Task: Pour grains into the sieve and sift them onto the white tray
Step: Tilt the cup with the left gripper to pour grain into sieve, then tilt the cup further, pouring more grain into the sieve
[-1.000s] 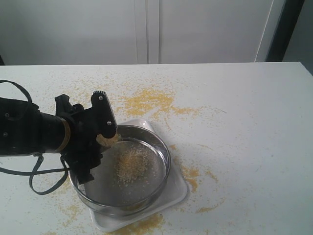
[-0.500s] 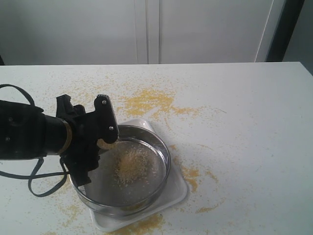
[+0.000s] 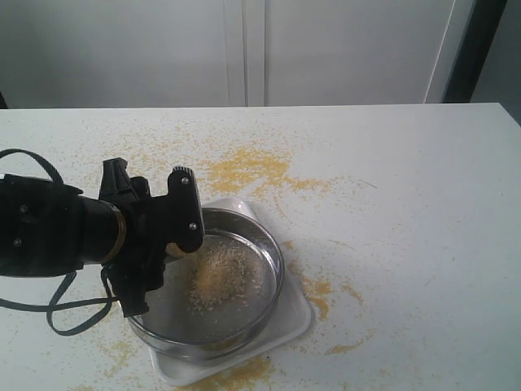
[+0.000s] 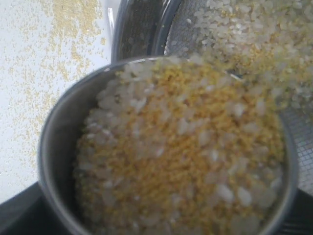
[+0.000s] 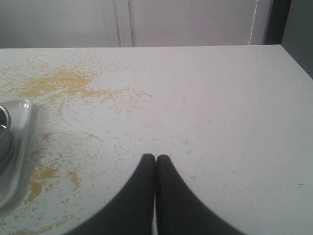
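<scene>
White table (image 3: 407,204) strewn with grains (image 3: 244,167) | left hand (image 3: 163,244) apparently gripping cup (image 4: 54,147) over sieve (image 3: 274,281) | right hand (image 5: 155,159) pinched closed

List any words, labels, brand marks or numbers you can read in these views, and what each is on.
None: no text is visible in any view.
No print shows on the round steel-rimmed mesh sieve, the flat white tray, the small steel cup, the white table or the pale cabinet doors.

Shiny steel sieve (image 3: 244,309) with fine wire mesh, smooth glossy white tray (image 3: 297,316), dull metal cup (image 4: 56,147)
</scene>
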You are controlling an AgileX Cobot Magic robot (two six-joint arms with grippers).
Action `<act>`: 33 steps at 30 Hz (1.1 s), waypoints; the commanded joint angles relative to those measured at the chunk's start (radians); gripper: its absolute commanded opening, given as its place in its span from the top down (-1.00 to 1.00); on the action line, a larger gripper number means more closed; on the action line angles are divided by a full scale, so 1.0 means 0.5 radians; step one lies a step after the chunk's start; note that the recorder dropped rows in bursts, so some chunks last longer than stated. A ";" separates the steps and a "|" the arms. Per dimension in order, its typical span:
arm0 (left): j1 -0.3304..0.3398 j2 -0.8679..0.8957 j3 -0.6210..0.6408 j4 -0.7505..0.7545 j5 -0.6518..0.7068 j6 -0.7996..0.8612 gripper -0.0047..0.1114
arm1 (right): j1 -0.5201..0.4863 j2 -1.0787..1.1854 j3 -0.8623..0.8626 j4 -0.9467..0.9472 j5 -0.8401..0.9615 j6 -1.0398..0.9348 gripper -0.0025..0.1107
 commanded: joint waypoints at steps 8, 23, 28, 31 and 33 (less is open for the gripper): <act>-0.015 -0.035 -0.016 0.057 0.052 0.005 0.92 | 0.003 -0.012 0.011 -0.013 -0.018 0.007 0.96; -0.015 -0.035 -0.016 0.057 0.069 0.170 0.92 | 0.003 -0.012 0.011 -0.021 -0.018 0.007 0.96; -0.015 -0.035 -0.016 0.063 0.069 0.203 0.92 | 0.003 -0.012 0.011 -0.021 -0.018 0.007 0.96; -0.015 -0.035 -0.016 0.063 0.069 0.224 0.92 | 0.003 -0.012 0.011 -0.021 -0.018 0.007 0.96; -0.015 -0.035 -0.016 0.063 0.065 0.223 0.92 | 0.003 -0.012 0.011 -0.021 -0.018 0.007 0.96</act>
